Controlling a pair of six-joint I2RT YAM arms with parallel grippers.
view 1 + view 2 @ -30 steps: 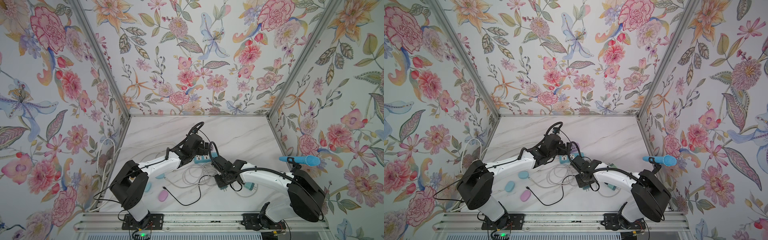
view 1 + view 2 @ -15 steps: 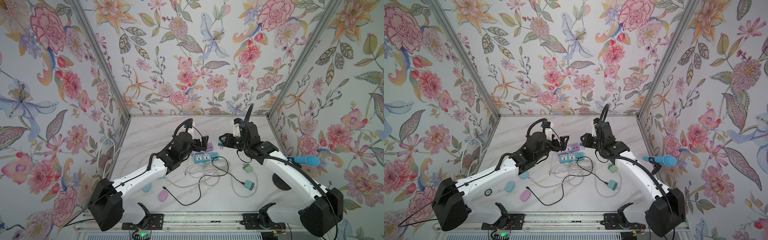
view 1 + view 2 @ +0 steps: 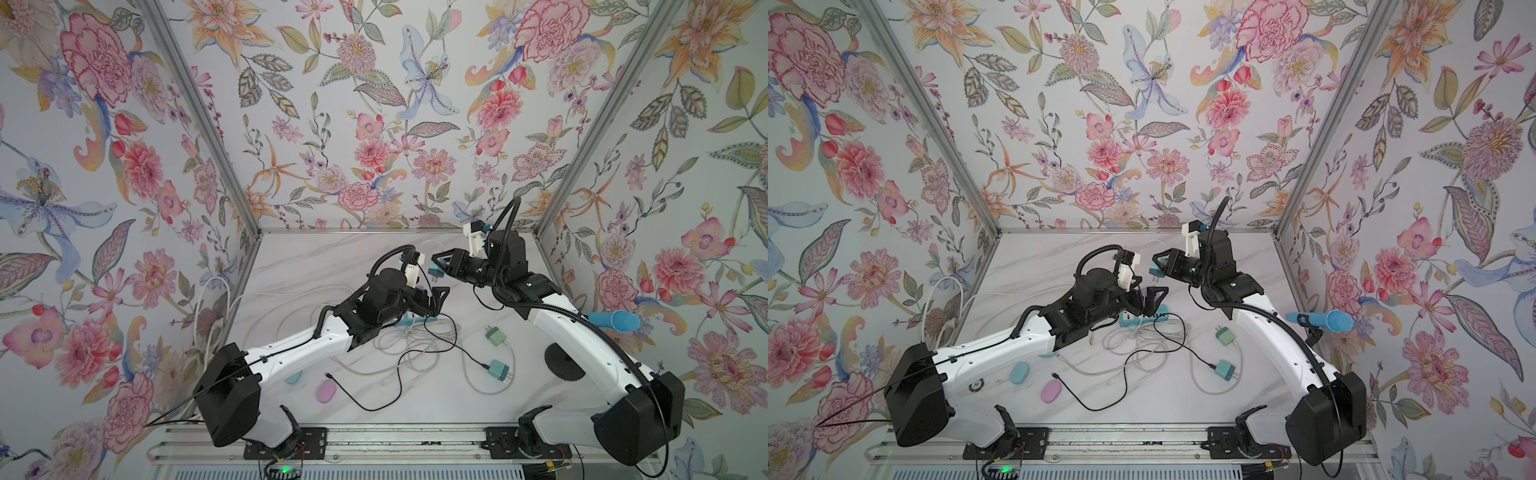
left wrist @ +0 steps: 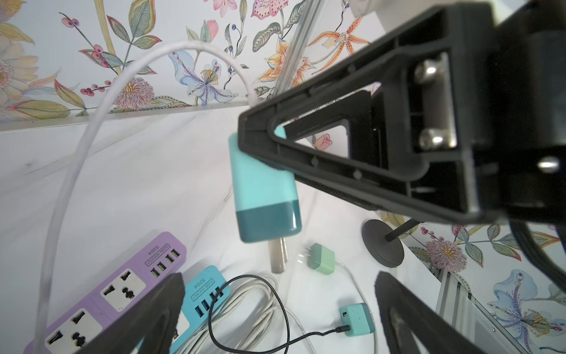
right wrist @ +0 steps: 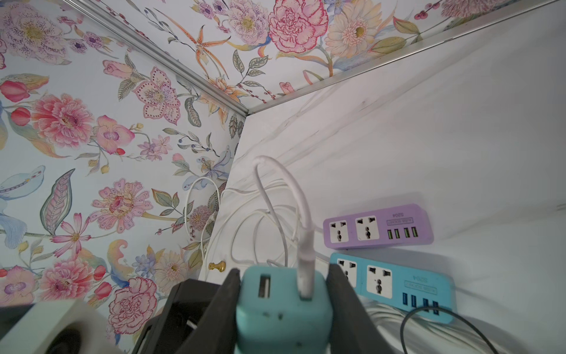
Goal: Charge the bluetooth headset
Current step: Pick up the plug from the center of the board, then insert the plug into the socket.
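in both top views, a blue oval case (image 3: 1019, 372) and a pink oval case (image 3: 1052, 392) are lying low and left of centre on the white table (image 3: 316, 257), with no cable plugged in; i cannot tell which one is holding the headset. nearer the middle, the left end effector (image 3: 436, 299) is hanging with its jaws spread wide and gripping nothing, over a purple power strip (image 4: 122, 282) and a blue power strip (image 4: 205, 291) that are lying side by side. just up and right of it, the right end effector (image 3: 443, 263) is clamping a teal charger (image 4: 263, 190) in the air, prongs pointing down toward the table, with a white cable (image 5: 275, 190) plugged into one of its two ports. further right, a green charger (image 3: 496, 337) and a second teal charger (image 3: 498, 370) are lying on the table, a black cable (image 3: 399, 374) running into the second one.
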